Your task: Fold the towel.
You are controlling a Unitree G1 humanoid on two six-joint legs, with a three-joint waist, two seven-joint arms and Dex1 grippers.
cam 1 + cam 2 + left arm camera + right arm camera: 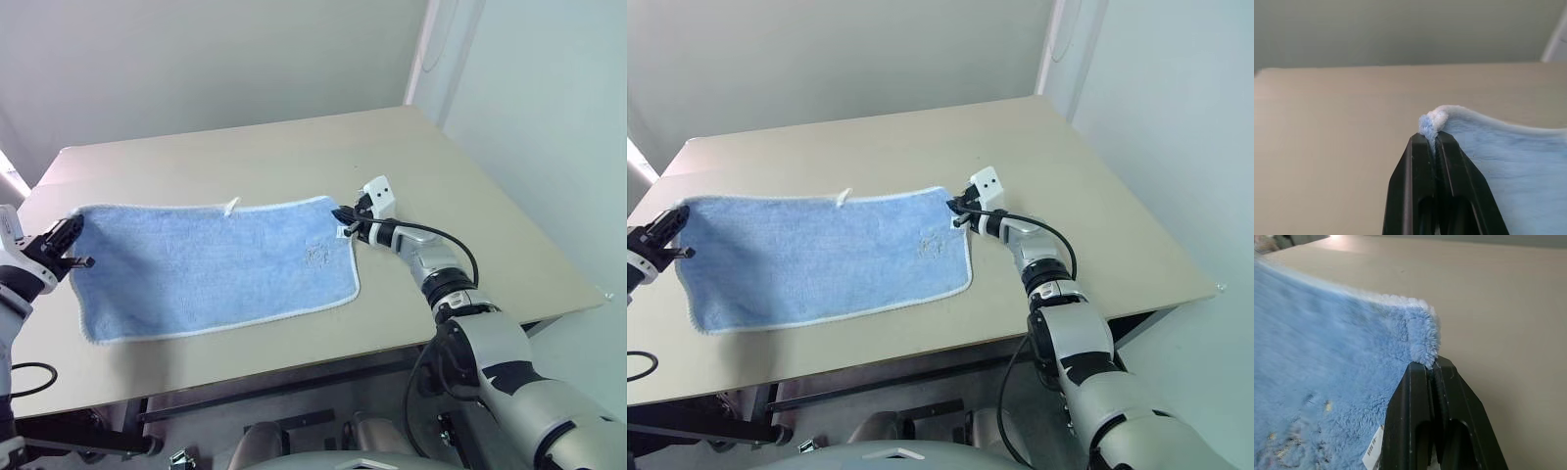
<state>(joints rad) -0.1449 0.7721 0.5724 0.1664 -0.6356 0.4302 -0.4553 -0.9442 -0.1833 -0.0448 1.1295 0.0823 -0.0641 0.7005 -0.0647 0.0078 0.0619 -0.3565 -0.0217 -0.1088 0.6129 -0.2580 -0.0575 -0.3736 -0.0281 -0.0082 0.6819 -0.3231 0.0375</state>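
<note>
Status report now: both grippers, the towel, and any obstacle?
Left gripper shut on towel corner. Right gripper shut on opposite corner. Towel spread, unfolded, left side lifted off table. No obstacle seen.

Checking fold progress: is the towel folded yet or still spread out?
Spread, not folded: the towel shows as one layer over the table, with the left gripper and right gripper each pinching a far corner.

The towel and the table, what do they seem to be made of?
The towel: soft terry-like cloth, light blue with a whitish stitched edge; the wrist views show a fluffy pile, and its corners bunch where the left pincer and right pincer pinch them. The table: a smooth, matte beige top, probably laminate or painted board; the look does not settle which.
</note>
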